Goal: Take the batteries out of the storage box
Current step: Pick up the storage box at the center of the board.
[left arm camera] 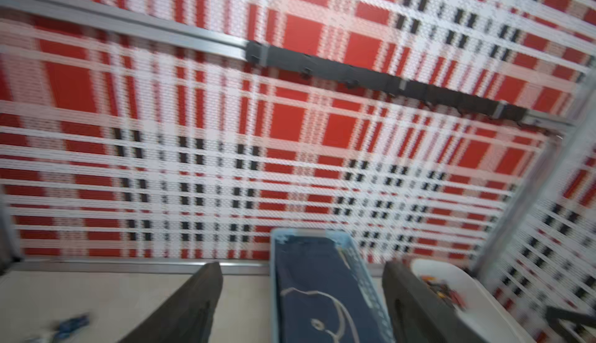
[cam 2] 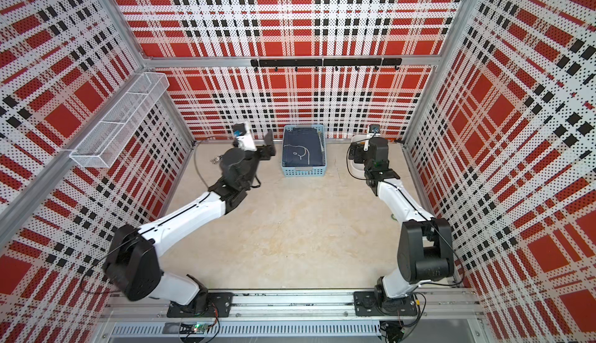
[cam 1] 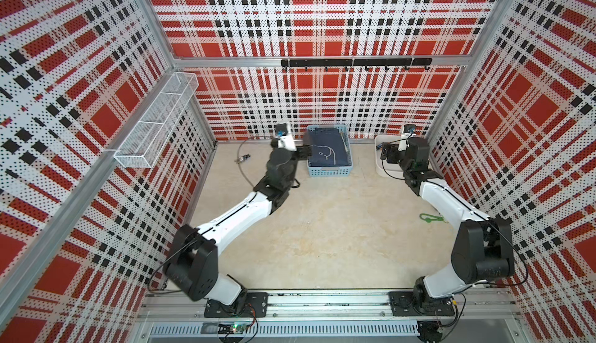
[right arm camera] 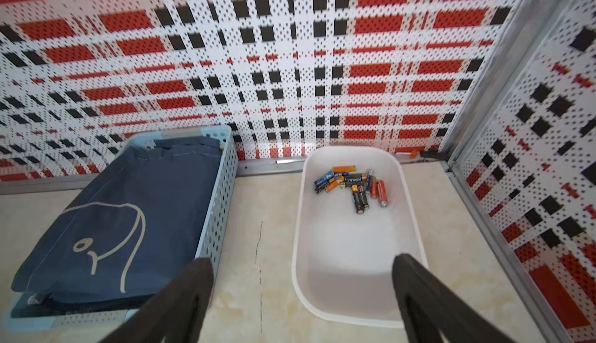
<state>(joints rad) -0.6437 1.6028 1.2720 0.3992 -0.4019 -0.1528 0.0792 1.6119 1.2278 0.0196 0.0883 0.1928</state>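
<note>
pre-grasp, nothing held.
r tool (right arm camera: 301,260) jaws wide apart, empty, over near end of storage box (right arm camera: 348,248) on tabletop; l tool (left arm camera: 301,265) also spread, empty, by blue basket (right arm camera: 222,196). batteries (right arm camera: 353,185) heaped at box's far end, near back wall. prob. light, rigid, slick, apt to roll: pinch one outlying cell across mid-body.

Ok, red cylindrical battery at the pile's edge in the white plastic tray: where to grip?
Likely mid-body, from straight above, jaws spanning its width: the red cylindrical battery lies flat in the white plastic tray, outer long side free; an orange battery crowds the other side.
</note>
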